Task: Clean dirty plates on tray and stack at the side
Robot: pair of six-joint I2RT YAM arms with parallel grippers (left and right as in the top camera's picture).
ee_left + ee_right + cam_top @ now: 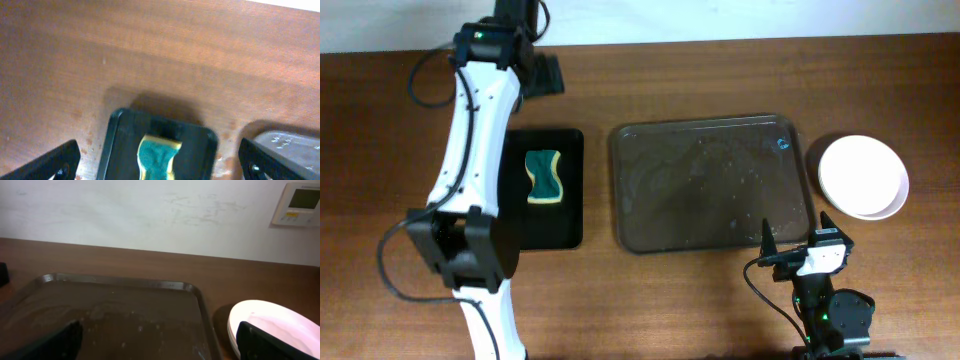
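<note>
Brown tray at centre, plates stacked beside it (right), sponge on black tray

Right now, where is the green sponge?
In the overhead view, the green sponge lies on the small black tray, towards its top end. That tray sits just left of the big brown tray.

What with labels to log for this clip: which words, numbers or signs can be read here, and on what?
None can be read.
On the wall panel: a display and small markings, too blurred to read.
On the tray, plates and sponge: no lettering seen.
</note>
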